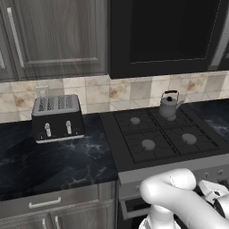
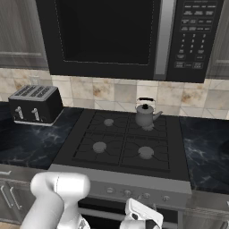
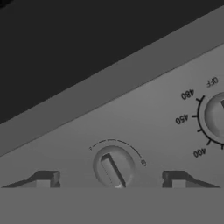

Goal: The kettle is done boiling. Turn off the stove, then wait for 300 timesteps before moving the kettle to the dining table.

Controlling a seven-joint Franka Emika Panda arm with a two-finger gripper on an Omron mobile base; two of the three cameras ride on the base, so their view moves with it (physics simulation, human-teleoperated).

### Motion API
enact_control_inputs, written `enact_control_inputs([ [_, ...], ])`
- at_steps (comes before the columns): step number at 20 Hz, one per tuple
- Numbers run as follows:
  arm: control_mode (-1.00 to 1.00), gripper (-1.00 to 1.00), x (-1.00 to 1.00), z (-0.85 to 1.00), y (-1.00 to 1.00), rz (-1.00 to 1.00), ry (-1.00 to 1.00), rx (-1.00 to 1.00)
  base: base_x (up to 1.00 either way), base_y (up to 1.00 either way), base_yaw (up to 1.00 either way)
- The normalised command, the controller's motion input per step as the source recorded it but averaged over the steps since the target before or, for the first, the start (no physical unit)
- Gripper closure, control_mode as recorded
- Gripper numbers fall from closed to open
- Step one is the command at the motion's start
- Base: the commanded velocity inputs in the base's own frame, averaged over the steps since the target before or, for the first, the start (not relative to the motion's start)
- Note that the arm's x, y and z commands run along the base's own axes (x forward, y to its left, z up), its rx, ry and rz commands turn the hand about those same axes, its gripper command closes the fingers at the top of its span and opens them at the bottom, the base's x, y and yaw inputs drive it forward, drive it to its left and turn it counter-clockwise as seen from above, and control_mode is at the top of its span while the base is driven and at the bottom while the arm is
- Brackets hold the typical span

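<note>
Up close, fingers [image 3: 111,178] straddle knob [image 3: 113,167].

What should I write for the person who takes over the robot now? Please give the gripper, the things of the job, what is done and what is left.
Gripper: open, one finger on each side of a stove knob on the front panel, not clamped on it.
Kettle: upright on the back right burner of the stove, untouched.
Toaster: on the counter left of the stove.
Done: arm brought down to the knob. Whether the burner is off, I cannot tell.
Left: confirm the stove is off, wait, then carry the kettle to the dining table.
</note>
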Motion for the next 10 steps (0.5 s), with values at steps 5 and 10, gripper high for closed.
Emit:
enact_control_inputs([
  [5,-1.0,-1.0,-0.39,0.13,0.0,-0.02,-0.1,0.0,0.0,0.0,0.0],
  [10,-1.0,-1.0,-0.38,0.31,0.0,-0.01,-0.12,-0.03,0.0,0.0,0.0],
])
